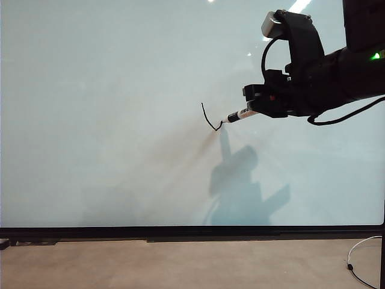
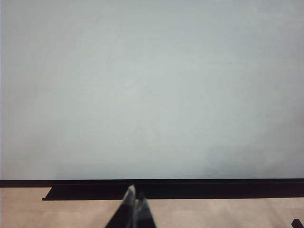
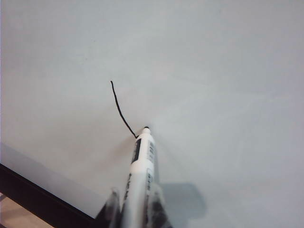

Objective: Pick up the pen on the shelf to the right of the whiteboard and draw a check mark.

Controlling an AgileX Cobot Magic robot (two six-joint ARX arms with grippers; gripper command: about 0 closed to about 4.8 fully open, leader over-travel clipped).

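Exterior view, board: whiteboard (image 1: 120,90) fills nearly the whole view, black frame along its lower edge.
Exterior view, right gripper: right gripper (image 1: 257,108) reaches in from the right, fingers clamped on the pen (image 1: 238,115).
Exterior view, pen: tip on the board just up and right of the low corner of the check mark (image 1: 209,117) (downstroke done, upstroke begun).
Left wrist view, left gripper: left gripper (image 2: 132,205) low before the board's frame, fingers together, holding nothing.
Right wrist view, pen: white barrel between the fingers (image 3: 110,209), dark tip touching the stroke's end.
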